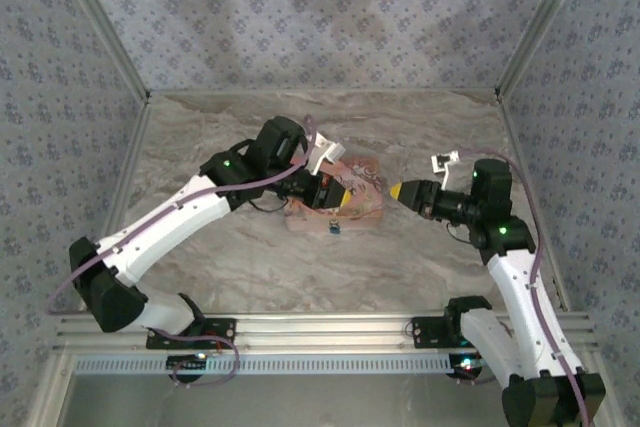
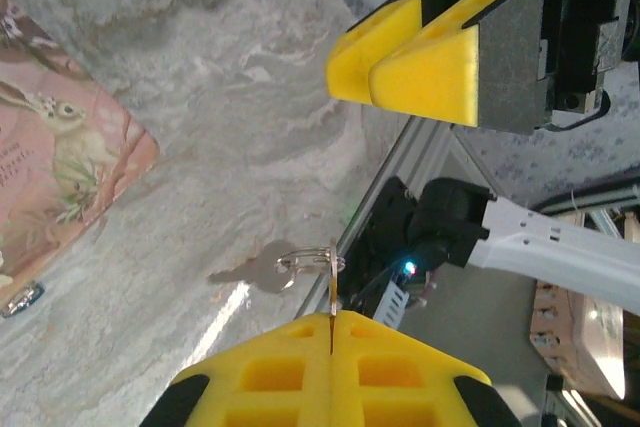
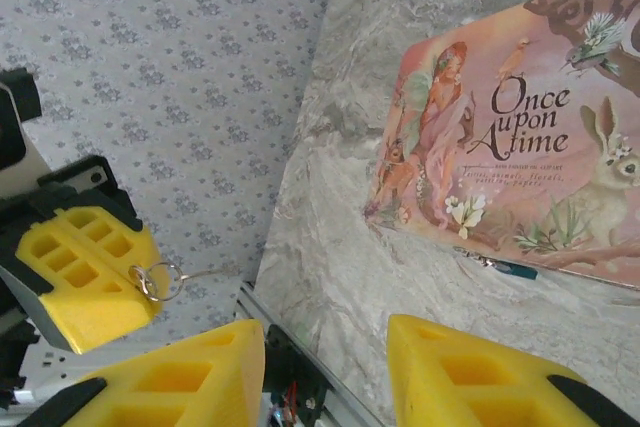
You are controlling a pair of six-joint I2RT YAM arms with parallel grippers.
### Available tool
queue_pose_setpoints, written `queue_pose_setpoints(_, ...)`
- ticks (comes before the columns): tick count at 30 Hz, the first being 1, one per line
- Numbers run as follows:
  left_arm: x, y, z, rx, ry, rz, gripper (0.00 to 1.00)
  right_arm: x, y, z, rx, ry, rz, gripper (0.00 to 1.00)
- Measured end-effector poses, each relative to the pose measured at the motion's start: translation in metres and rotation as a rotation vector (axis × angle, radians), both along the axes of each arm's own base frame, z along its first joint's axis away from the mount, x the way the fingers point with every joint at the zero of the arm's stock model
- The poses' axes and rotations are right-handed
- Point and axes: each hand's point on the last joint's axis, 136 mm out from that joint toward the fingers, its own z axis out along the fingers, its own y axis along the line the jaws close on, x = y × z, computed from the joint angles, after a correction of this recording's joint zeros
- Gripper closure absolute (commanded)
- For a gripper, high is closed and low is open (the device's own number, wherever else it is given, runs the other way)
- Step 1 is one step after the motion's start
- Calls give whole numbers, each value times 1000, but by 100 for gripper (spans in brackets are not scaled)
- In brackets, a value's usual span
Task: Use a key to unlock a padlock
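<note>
My left gripper (image 2: 331,315) is shut on the thin brass head of a key (image 2: 332,282), seen edge-on. A wire ring (image 2: 305,260) through it carries a second, silver key (image 2: 252,273) that hangs free. From above, the left gripper (image 1: 345,199) hovers over a pink box with a picture lid (image 1: 368,209). My right gripper (image 1: 398,190) faces it from the right, a short gap away. Its jaws (image 3: 325,347) stand open with nothing between them. A small silver-and-blue thing (image 1: 334,227), probably the padlock, hangs on the box's near side (image 3: 497,266).
The box (image 3: 520,147) lies flat mid-table. Patterned walls close in the back and both sides. An aluminium rail (image 1: 320,325) runs along the near edge. Marbled tabletop (image 1: 400,267) lies bare in front of the box.
</note>
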Motion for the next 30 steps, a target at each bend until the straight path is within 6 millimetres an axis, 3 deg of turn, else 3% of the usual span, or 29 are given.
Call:
queue_pose_setpoints(11,-16,-11,3,-15,80,-135,100,-25,40,30,52,-168,206,63)
queue_pose_setpoints(19,-33,-16,15,-45,82,-206,100,-37,56,43,80,-229,279,61)
queue_pose_setpoints(30,-35,-16,17,-48,84,-215,100,-44,62,46,85,-242,317,76)
